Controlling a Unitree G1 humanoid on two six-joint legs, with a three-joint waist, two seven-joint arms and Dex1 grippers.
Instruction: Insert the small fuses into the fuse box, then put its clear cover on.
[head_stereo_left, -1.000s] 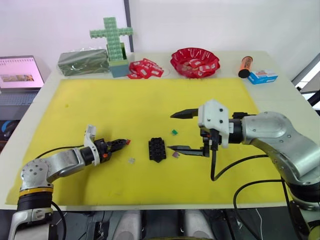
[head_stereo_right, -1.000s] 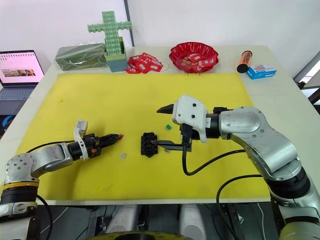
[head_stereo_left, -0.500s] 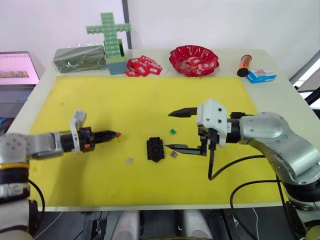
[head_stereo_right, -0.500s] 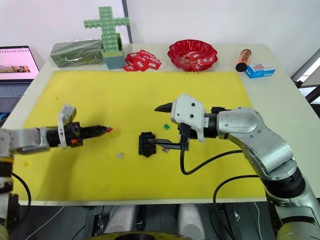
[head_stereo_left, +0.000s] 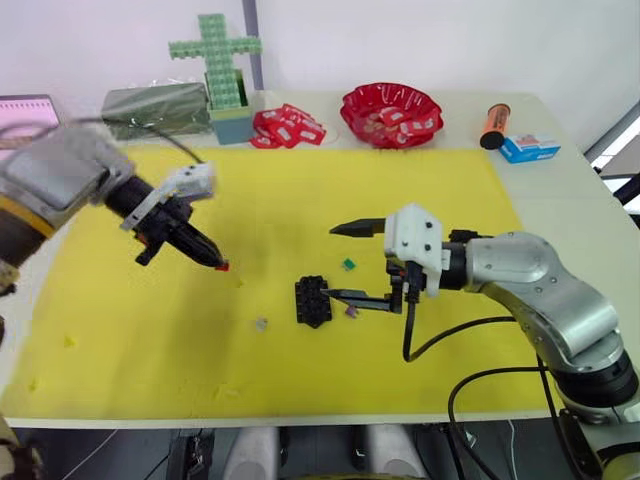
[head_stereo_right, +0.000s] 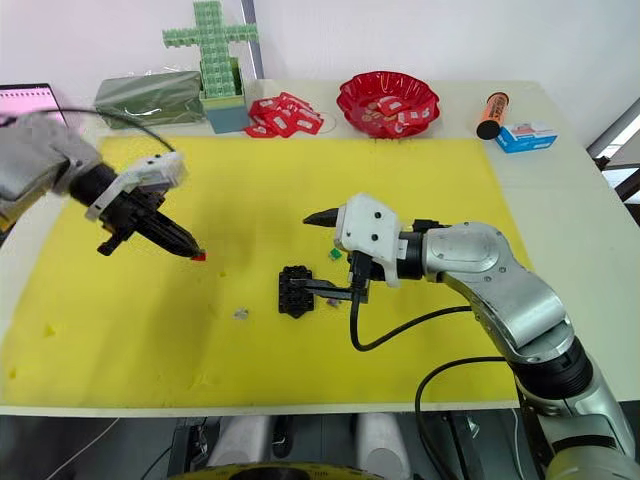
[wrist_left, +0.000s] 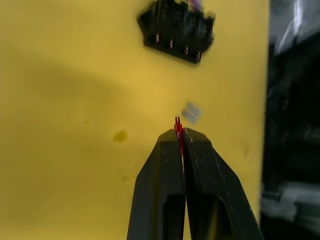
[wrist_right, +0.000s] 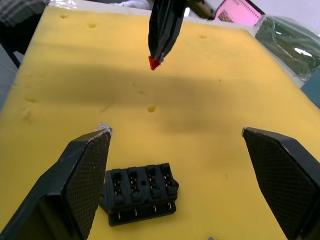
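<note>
Left claw (head_stereo_right: 193, 254) pinches the red fuse (head_stereo_right: 198, 257); right claw (head_stereo_right: 311, 252) gapes beside the fuse box (head_stereo_right: 295, 291).

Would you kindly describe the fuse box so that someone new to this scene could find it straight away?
Look at the yellow mat that covers most of the table, then near its middle, beside the lower finger of the open right gripper. The fuse box is the small black ridged block with rows of slots; its neighbours are tiny chips, the green fuse and pale grey fuse.
</note>
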